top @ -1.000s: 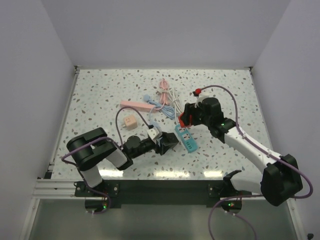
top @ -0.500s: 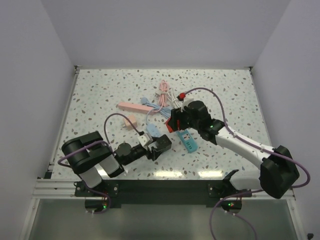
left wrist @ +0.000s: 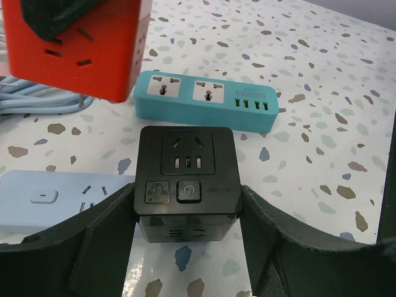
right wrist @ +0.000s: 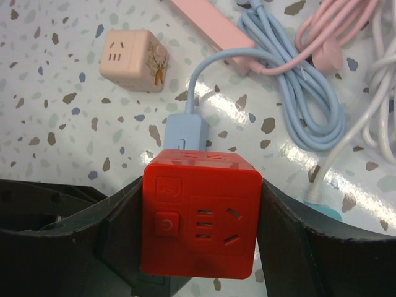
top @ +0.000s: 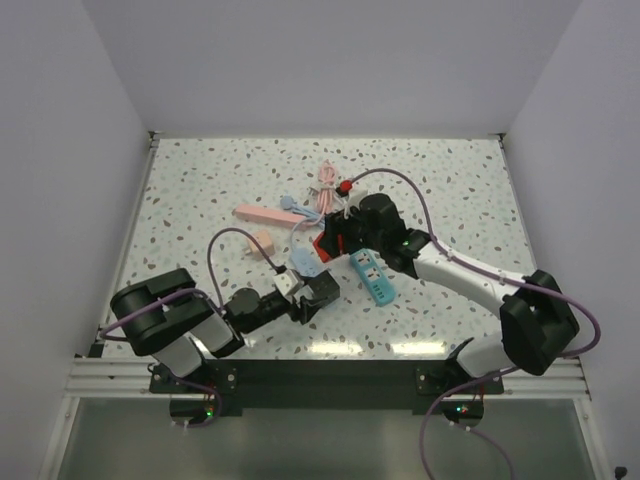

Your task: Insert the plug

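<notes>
My left gripper (left wrist: 187, 210) is shut on a black cube socket (left wrist: 187, 179), held low over the table; in the top view it (top: 322, 290) is near the middle front. My right gripper (right wrist: 199, 229) is shut on a red cube socket (right wrist: 199, 219), socket face toward the camera. The red cube (top: 325, 245) hangs just behind and above the black one and shows at the top left of the left wrist view (left wrist: 77, 49). A light blue power strip (right wrist: 185, 133) lies under the red cube. Its cable (right wrist: 297, 99) coils behind it.
A teal power strip (top: 372, 276) lies right of the cubes and shows in the left wrist view (left wrist: 207, 101). A pink power strip (top: 262, 213), a pink cube socket (right wrist: 132, 59), and pink and white cable coils (top: 328, 185) lie behind.
My right arm has swung left with the red cube, to just behind the black cube. My left arm has drawn back toward the front left, still holding the black cube.
</notes>
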Tool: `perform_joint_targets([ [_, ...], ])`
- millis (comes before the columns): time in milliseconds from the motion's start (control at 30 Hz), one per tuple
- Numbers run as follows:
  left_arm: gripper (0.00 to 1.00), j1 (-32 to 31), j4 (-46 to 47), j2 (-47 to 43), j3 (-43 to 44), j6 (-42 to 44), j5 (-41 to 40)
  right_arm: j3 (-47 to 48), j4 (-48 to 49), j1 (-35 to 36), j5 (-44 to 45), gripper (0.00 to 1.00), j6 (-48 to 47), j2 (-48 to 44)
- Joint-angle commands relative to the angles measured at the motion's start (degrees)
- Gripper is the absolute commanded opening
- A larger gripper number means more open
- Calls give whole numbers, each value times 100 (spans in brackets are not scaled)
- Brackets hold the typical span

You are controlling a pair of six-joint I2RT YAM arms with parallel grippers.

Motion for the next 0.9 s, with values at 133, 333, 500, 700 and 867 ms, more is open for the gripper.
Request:
perform_joint_targets([
  [133, 61, 15, 1204, -347, -312, 128, -432, 633, 567, 154, -294, 0, -68, 604],
  [333, 83, 15, 536, -962, -321, 181, -668, 765, 760, 259, -382, 0, -41, 1008],
  [500, 92, 15, 500, -1523, -479, 147, -941, 870, 778, 356, -321, 0, -32, 1140],
  [700, 99, 15, -315, -2982, -682, -354, -2449, 1011, 752, 365, -154, 0, -85, 1360],
  [867, 100, 24, -1730, -4124, -576, -495, -3181, 1238, 665, 374, -31, 0, -216, 1553],
])
